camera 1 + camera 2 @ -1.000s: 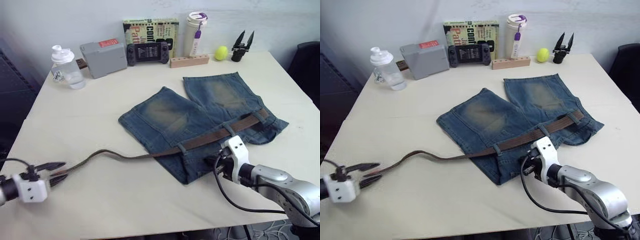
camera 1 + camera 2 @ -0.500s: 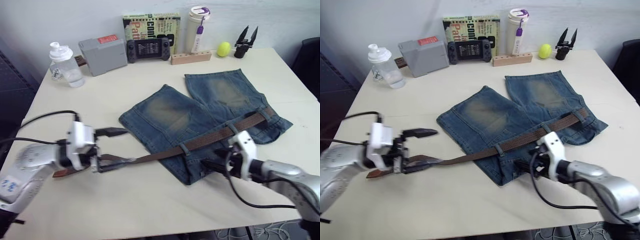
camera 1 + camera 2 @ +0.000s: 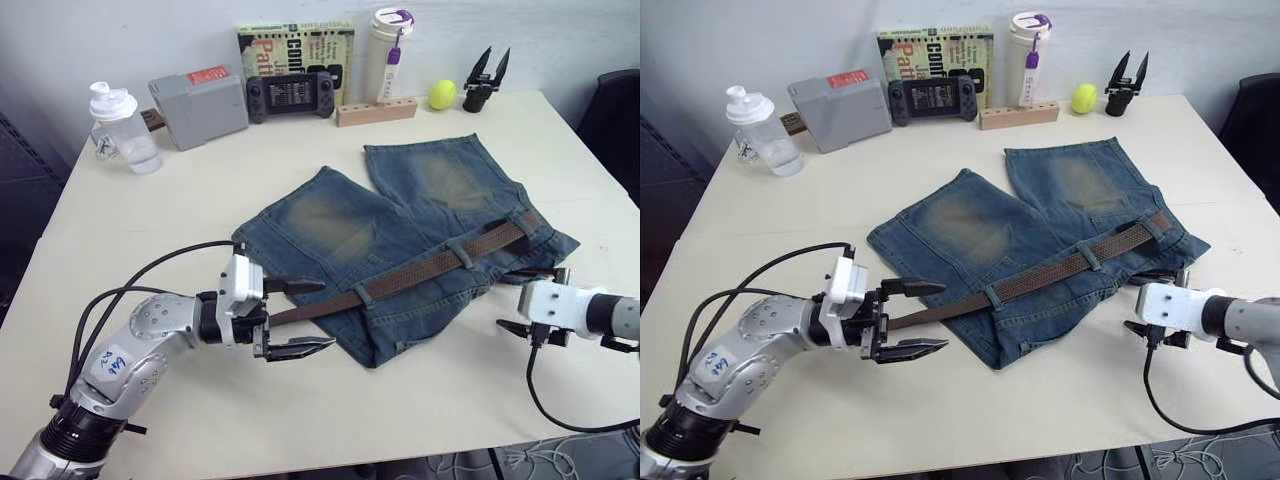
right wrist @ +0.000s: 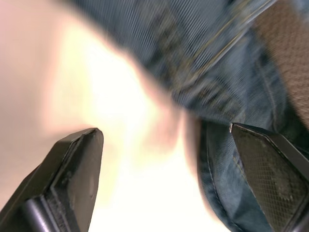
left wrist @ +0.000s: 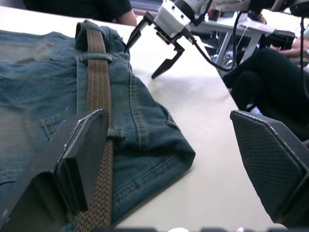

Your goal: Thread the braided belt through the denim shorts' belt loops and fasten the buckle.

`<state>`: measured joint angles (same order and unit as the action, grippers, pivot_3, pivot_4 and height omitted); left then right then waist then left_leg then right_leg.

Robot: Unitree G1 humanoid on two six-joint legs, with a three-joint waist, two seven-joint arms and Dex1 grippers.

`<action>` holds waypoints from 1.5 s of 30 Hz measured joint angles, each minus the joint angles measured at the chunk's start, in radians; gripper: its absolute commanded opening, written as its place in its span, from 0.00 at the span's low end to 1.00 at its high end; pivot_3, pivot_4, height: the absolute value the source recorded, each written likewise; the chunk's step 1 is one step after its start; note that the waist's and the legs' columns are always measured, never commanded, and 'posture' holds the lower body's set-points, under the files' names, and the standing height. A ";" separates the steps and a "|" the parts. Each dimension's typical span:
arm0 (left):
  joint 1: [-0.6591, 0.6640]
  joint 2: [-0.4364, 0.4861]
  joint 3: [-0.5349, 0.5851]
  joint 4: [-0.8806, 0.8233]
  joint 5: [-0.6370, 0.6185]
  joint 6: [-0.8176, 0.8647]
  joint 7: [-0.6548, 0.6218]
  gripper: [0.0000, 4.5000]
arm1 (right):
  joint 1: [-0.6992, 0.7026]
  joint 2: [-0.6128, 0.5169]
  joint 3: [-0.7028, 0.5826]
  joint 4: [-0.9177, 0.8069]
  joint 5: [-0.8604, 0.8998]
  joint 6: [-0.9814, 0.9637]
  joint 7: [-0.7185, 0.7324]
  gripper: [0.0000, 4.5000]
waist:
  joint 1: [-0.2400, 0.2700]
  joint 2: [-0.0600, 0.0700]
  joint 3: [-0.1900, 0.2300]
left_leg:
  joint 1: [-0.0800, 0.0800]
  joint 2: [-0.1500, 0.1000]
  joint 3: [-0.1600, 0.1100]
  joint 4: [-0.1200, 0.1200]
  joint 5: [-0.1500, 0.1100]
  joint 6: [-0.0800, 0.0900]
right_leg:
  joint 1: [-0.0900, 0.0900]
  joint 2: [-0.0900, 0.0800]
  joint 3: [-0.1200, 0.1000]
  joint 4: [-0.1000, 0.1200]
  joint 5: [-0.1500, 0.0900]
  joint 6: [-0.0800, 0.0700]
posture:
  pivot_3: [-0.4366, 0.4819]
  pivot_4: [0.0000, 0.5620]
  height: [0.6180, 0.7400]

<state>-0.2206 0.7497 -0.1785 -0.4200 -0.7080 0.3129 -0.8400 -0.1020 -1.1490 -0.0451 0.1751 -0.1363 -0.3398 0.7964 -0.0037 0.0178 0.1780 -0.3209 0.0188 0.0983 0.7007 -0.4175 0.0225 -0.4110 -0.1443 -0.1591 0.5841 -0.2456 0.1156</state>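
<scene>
Two black-fingered grippers over a cream-coloured table. At centre, faded blue knee-length denim shorts spread flat, legs toward 12 o'clock, waistband toward 5 o'clock. Across the waistband, a long brown woven braided belt running from about 8 o'clock to 2 o'clock, passing under short blue denim belt loops and emerging past the shorts' edge at the 8 o'clock side. No telling where the silver buckle sits. At 8 o'clock of the shorts, the left gripper spread wide, one finger above and one below the belt's free end, the belt lying between the fingers but not pinched; in the left wrist view one finger just over the belt and the other well apart over bare table. At 4 o'clock of the shorts, just off the waistband corner, the right gripper also spread wide, empty, with the denim hem between its fingers in the right wrist view. Along the far edge, at 12 o'clock: clear plastic shaker bottle, grey rectangular box, black handheld game console, green-covered book, white tumbler with purple lid, wooden block with holes, yellow-green ball, spare black gripper.
</scene>
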 measured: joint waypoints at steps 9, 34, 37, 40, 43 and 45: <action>0.068 -0.111 -0.132 -0.014 0.250 -0.084 -0.032 0.98 | -0.146 0.025 0.084 0.252 -0.228 -0.209 -0.256 0.99 | 0.000 -0.004 0.000 | 0.000 0.001 -0.005 0.000 0.000 0.000 | 0.006 0.000 0.000 -0.002 0.000 0.000 | 0.48 0.27 0.85; -0.215 -0.438 -0.390 0.431 0.815 -0.297 0.049 0.64 | -0.099 0.081 0.075 0.202 -0.216 -0.094 -0.257 0.41 | 0.003 -0.009 -0.003 | 0.003 0.009 -0.008 0.002 0.000 0.001 | 0.016 0.002 -0.005 -0.008 0.002 0.001 | 0.48 0.27 0.85; -0.216 -0.414 -0.383 0.430 0.832 -0.316 0.055 0.33 | -0.090 0.098 0.080 0.200 -0.217 -0.090 -0.256 0.08 | -0.001 -0.009 -0.003 | 0.004 0.010 -0.009 0.001 0.000 0.001 | 0.015 0.003 -0.004 -0.008 0.002 0.001 | 0.48 0.27 0.85; -0.214 -0.383 -0.351 0.416 0.832 -0.320 0.060 0.05 | -0.101 0.111 0.085 0.202 -0.220 -0.080 -0.257 0.00 | -0.001 -0.009 -0.003 | 0.004 0.010 -0.009 0.001 0.000 0.001 | 0.015 0.003 -0.003 -0.007 0.002 0.001 | 0.48 0.27 0.85; -0.211 -0.368 -0.337 0.408 0.831 -0.315 0.060 0.05 | -0.107 0.120 0.086 0.202 -0.221 -0.074 -0.257 0.00 | -0.002 -0.009 -0.003 | 0.004 0.010 -0.009 0.001 0.000 0.001 | 0.015 0.003 -0.003 -0.007 0.002 0.001 | 0.48 0.27 0.85; -0.196 -0.340 -0.316 0.385 0.825 -0.307 0.058 0.05 | -0.114 0.133 0.088 0.196 -0.221 -0.072 -0.257 0.00 | -0.005 -0.009 -0.003 | 0.004 0.011 -0.009 0.001 0.000 0.001 | 0.014 0.003 -0.003 -0.007 0.002 0.001 | 0.48 0.27 0.85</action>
<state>-0.4167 0.4093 -0.4950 -0.0346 0.1174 0.0063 -0.7825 -0.2158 -1.0156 0.0428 0.3707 -0.3569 -0.4121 0.5390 -0.0084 0.0091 0.1749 -0.3170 0.0298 0.0895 0.7014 -0.4176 0.0236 -0.3970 -0.1411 -0.1618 0.5771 -0.2438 0.1165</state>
